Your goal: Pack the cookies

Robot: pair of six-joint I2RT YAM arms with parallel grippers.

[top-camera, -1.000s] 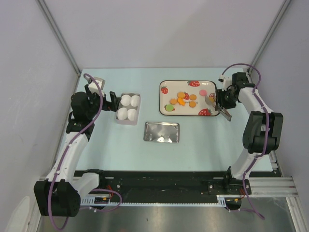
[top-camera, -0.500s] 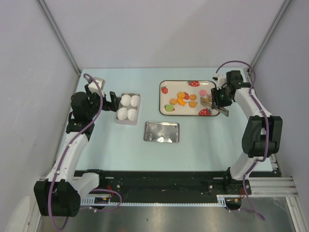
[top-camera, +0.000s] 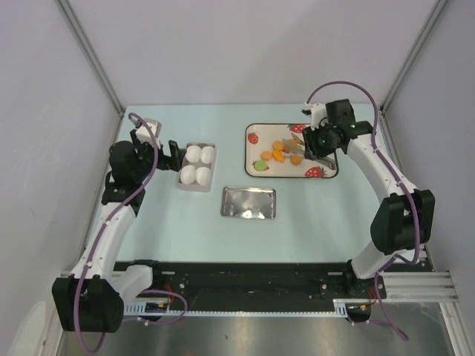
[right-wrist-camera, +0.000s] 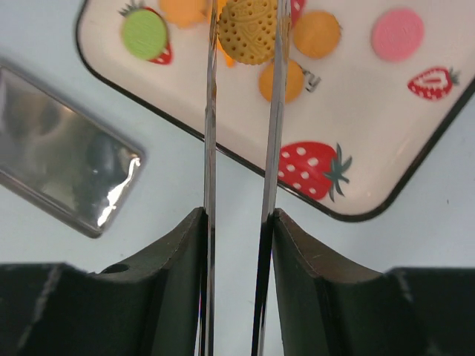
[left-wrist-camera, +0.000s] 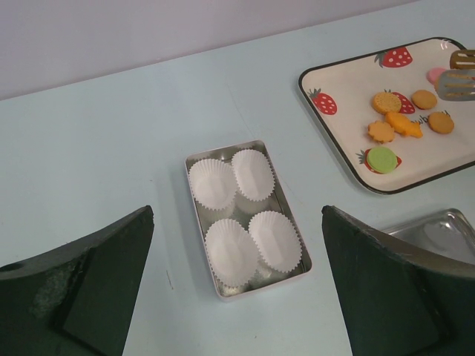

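— Where are the cookies?
— On the strawberry tray. The right gripper pinches one dotted cookie between thin blades.
— The left gripper?
— Spread wide beside the tin of paper cups.

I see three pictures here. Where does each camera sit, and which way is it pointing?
Top external: above and behind the arms, looking down on the table; both arms show, bases at the bottom.
Left wrist: on the left arm, looking over the tin of paper cups; its dark fingers frame the view.
Right wrist: on the right arm, looking down at the strawberry tray; the right gripper has thin blades on either side of a cookie.
Shared: that tray and the cookies appear in all three views.
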